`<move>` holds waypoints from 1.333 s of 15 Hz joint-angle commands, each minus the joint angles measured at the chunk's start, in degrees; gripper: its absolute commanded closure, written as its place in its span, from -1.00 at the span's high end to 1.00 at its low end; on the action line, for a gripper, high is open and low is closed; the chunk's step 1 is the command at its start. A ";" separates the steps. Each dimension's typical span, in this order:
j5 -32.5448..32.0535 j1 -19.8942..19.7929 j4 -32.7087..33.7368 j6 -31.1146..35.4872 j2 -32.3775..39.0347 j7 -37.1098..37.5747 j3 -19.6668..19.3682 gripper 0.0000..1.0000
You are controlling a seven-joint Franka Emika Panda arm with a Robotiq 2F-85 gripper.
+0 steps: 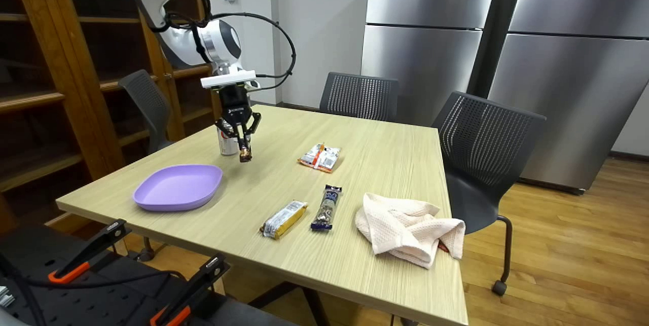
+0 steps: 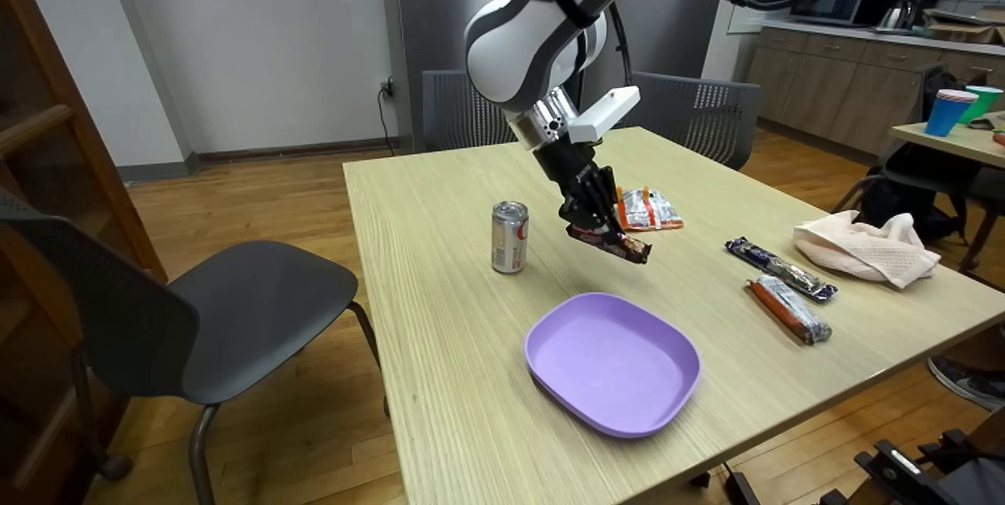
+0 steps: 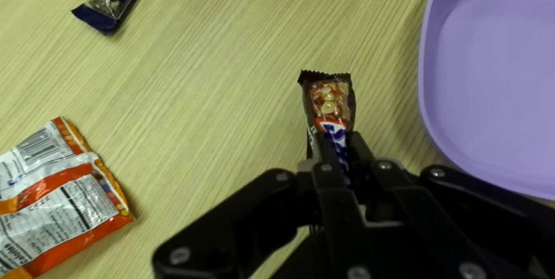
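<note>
The gripper (image 3: 340, 149) holds 1 brown-wrapped bar (image 3: 330, 102) above the table (image 3: 217, 105), near the purple plate (image 2: 612, 364).

In an exterior view, a pale pink cloth (image 1: 400, 227) lies crumpled at the near right of the table (image 1: 385, 156). Left of it rests a navy-ended bar (image 1: 327, 207), and left of that a silver-and-yellow wrapped bar (image 1: 285, 219). Farther back lies an orange-and-white snack bag (image 1: 320, 157). A silver can (image 1: 228, 146) stands upright toward the left. Gray chairs (image 1: 487, 143) stand by the far and right sides, before steel refrigerators (image 1: 426, 62); a wooden cabinet (image 1: 68, 62) lines the left.
</note>
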 commanded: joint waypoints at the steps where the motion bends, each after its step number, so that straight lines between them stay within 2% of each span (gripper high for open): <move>1: 0.89 0.45 -7.91 -0.14 -5.63 4.60 1.05 -0.94; 8: 1.77 1.46 -14.02 -0.44 -9.27 8.40 2.92 -0.94; 20: 4.48 4.57 -16.62 -1.76 -10.49 12.04 5.69 -0.94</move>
